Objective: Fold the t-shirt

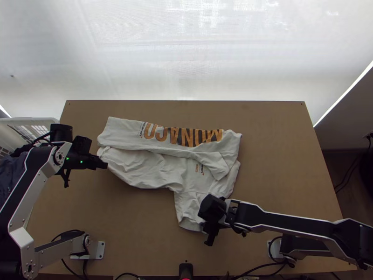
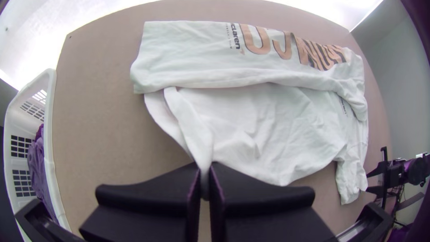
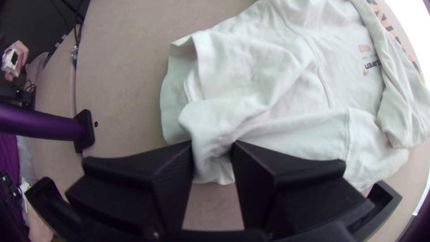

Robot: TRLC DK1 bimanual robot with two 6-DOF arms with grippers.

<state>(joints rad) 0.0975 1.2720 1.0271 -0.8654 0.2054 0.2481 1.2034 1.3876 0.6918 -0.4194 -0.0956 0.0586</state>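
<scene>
Nearest, at the surface's [image 1: 289, 186] near side: right claw [image 1: 209, 237], black, parted, with a bunched fold of cloth between its fingers [image 3: 170, 166]; whether that fold is pinched cannot be told.

Item, near sleeve [image 1: 189, 217] of the white printed t-shirt [image 2: 286, 130]: short, rumpled, pointing toward the near edge, its opening beside the right claw.

Item, left claw [image 2: 204, 181]: closed on a gathered strip of fabric at the near corner of what looks like the hem; cloth drawn into a narrow pleat there. Location, left end of the garment.

Item, body of the shirt, near portion: spread lengthwise across the middle of the surface, loosely wrinkled, a small chest print [image 1: 199, 169] visible toward its right end.

Item, far portion: a long strip turned over onto the body, large orange-and-black lettering [image 1: 183, 135] uppermost; the other sleeve [image 1: 215, 165] lies over the body near the right end.

Item, white laundry basket [image 2: 51, 170], at the left edge of the surface, dark garments [image 2: 36, 166] within.

Progress, as judged: one lengthwise fold apparently made; the near side, with its sleeve, remains to be brought over, then smoothing and the crosswise fold. Roughly a third done.
</scene>
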